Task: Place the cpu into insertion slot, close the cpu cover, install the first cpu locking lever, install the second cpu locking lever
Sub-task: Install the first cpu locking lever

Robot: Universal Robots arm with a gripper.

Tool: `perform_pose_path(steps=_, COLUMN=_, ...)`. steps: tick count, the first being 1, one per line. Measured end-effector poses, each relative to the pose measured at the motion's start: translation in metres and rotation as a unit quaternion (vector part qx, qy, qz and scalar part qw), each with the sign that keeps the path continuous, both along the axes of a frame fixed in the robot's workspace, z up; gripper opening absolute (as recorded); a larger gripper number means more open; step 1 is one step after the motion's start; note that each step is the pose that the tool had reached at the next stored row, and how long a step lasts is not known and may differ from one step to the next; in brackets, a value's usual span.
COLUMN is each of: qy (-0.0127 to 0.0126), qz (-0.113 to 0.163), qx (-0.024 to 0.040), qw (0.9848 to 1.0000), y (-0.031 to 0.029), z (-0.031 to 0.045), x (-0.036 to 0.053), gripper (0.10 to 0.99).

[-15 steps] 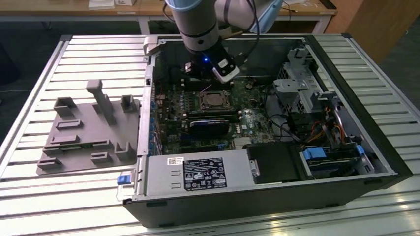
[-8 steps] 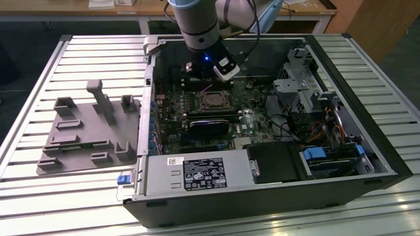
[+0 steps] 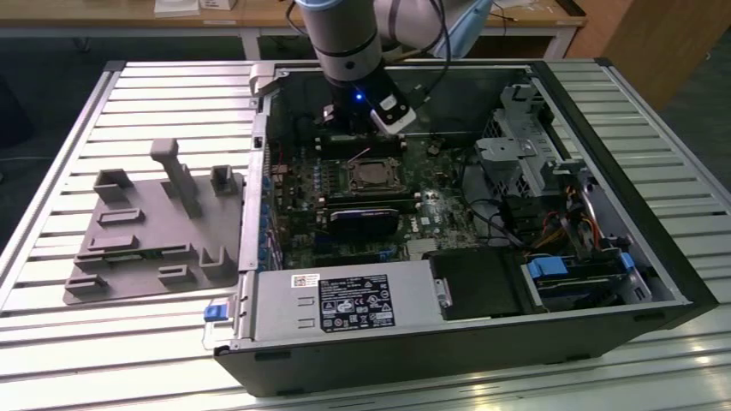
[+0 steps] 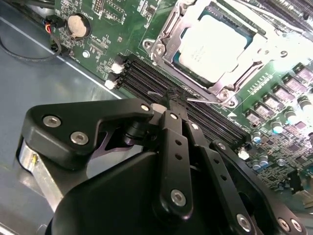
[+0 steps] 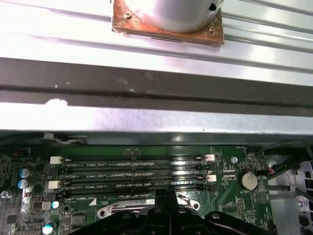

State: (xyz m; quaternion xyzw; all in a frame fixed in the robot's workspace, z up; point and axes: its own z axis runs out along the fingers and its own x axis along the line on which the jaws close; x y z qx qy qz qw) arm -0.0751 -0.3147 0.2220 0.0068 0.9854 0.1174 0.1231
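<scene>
While the gripper (image 4: 176, 98) stands over the memory slots (image 4: 146, 78) just beside the socket, its jaws are drawn together, and a thin wire locking lever (image 4: 208, 101) ends at their tips; whether it is actually pinched cannot be told. Cpu (image 4: 215, 41): flat square with a pale silver-grey top glaring under the light, seated level in the insertion slot (image 3: 346, 176) on the motherboard (image 4: 93, 29). Cpu cover (image 4: 164, 46): bright metal frame lying down around the chip, its window showing the chip's top. Likely hazards: the springy wire may slip from so narrow a hold and snap back; a sweep off line could miss the retaining hook or scrape the slot latches (image 4: 116, 68) and nearby components; force on a cover not fully flat could load the chip unevenly
</scene>
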Motion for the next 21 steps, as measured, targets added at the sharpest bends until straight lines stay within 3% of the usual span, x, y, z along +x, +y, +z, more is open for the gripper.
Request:
perform_pose_path(steps=3, qy=-0.0001, qz=0.001, qx=0.0001, qw=1.0, y=0.0008, z=-0.0003, x=0.0, gripper=0.102)
perform_pose_path(steps=5, qy=-0.0019, qz=0.003, qx=0.0001, qw=1.0, y=0.0008, z=-0.0014, x=0.0, gripper=0.102)
perform_pose_path(steps=7, qy=-0.0085, qz=0.003, qx=0.0, qw=1.0, y=0.0008, z=-0.0026, x=-0.0001, gripper=0.102)
perform_pose_path(steps=12, qy=-0.0279, qz=0.003, qx=0.0001, qw=0.9996, y=0.0009, z=-0.0056, x=-0.0006, gripper=0.102)
perform_pose_path(steps=13, qy=-0.0297, qz=0.003, qx=0.0, qw=0.9996, y=0.0008, z=-0.0061, x=-0.0012, gripper=0.102)
perform_pose_path(steps=16, qy=-0.0306, qz=-0.005, qx=-0.0003, qw=0.9995, y=0.0008, z=-0.0074, x=-0.0031, gripper=0.102)
perform_pose_path(steps=21, qy=-0.0306, qz=-0.042, qx=-0.0014, qw=0.9987, y=0.0009, z=-0.0105, x=-0.0038, gripper=0.102)
